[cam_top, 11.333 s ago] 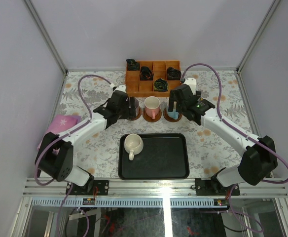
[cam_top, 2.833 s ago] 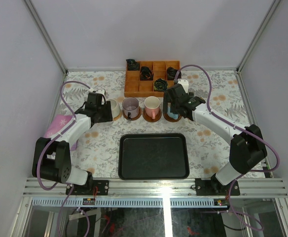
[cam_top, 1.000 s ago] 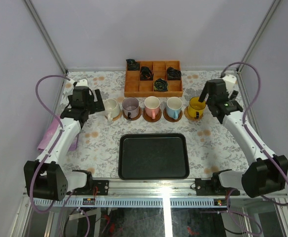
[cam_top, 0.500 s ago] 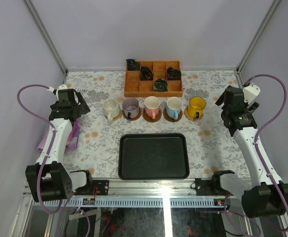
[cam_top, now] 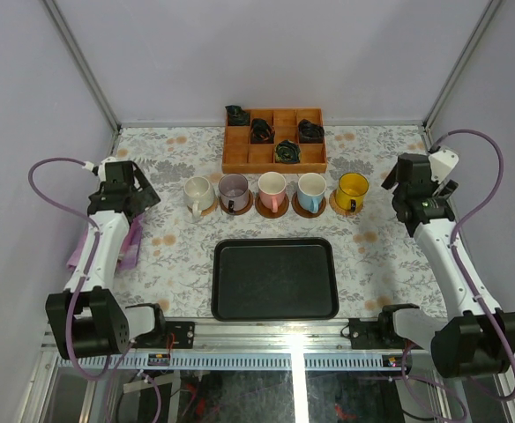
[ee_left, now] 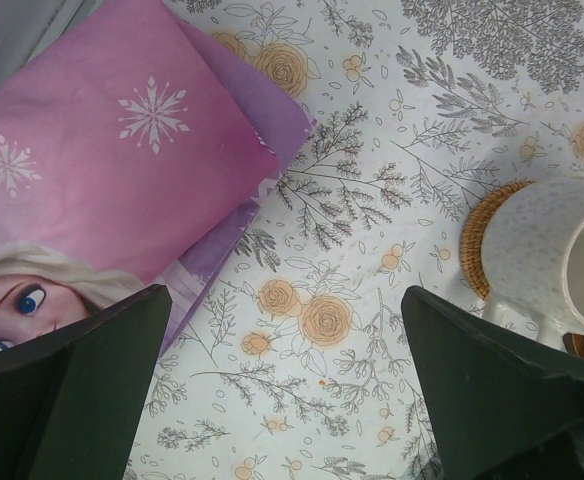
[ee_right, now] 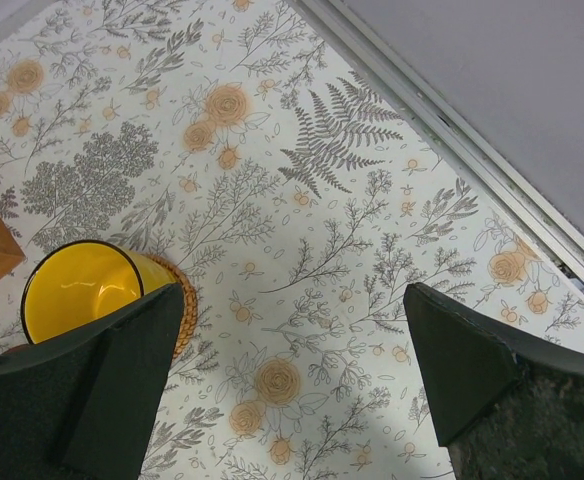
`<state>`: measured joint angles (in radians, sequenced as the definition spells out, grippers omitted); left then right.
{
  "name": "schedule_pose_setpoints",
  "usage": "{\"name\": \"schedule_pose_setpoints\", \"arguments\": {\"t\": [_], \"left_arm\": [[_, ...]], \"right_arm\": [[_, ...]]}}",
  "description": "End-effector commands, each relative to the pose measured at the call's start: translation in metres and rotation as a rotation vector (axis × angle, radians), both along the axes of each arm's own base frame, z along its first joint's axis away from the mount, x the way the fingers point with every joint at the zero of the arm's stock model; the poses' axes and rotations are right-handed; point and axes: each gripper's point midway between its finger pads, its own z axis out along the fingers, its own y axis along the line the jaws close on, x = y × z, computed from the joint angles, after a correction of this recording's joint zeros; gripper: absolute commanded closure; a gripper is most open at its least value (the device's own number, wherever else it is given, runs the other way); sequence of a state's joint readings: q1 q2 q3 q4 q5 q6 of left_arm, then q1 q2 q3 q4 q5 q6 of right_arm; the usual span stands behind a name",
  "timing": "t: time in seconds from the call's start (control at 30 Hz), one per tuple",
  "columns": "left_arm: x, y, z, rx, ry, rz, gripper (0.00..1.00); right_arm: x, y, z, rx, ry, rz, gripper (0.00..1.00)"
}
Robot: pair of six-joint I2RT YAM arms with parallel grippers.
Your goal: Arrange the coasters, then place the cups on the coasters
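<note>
Both arms have pulled back from the row since a second ago. The left claw [cam_top: 132, 187] now hangs over the desk [cam_top: 178, 256] near a pink printed cloth [ee_left: 102, 170], and the right claw [cam_top: 402, 189] sits out by the right edge. Both stand wide and hold nothing.

That leaves the 5 cups in a line between the orange box [cam_top: 275, 159] and the black tray [cam_top: 215, 282]: the cream-white cup [cam_top: 196, 190], mauve cup [cam_top: 234, 188], pink cup [cam_top: 272, 187], light blue cup [cam_top: 310, 187] and yellow cup [cam_top: 352, 187]. Each rests on its own coaster, and the tray that carried a cup 11 seconds ago is bare. The task looks finished, with the arms retreating.

The coaster under the cream cup [ee_left: 480, 232] is a woven disc with a ribbed rim showing past the mug's speckled, matte wall. The coaster under the yellow cup [ee_right: 184, 302] looks similarly braided, beside a glossy, bright glaze. The tray is a smooth rounded rectangle, and the desk wears a floral print.
</note>
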<state>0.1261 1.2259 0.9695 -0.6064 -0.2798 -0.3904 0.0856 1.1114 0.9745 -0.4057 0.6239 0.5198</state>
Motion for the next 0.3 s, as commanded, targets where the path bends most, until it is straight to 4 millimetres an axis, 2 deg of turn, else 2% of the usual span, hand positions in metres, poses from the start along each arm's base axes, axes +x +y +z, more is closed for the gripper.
{"name": "schedule_pose_setpoints", "arguments": {"t": [0.0, 0.27], "left_arm": [[0.000, 0.001, 0.016, 0.004, -0.081, 0.010, 0.00], [0.002, -0.002, 0.032, 0.012, -0.183, -0.010, 0.00]], "right_arm": [[0.016, 0.003, 0.024, 0.015, -0.080, 0.010, 0.01], [0.016, 0.004, 0.021, 0.017, -0.072, 0.014, 0.01]]}}
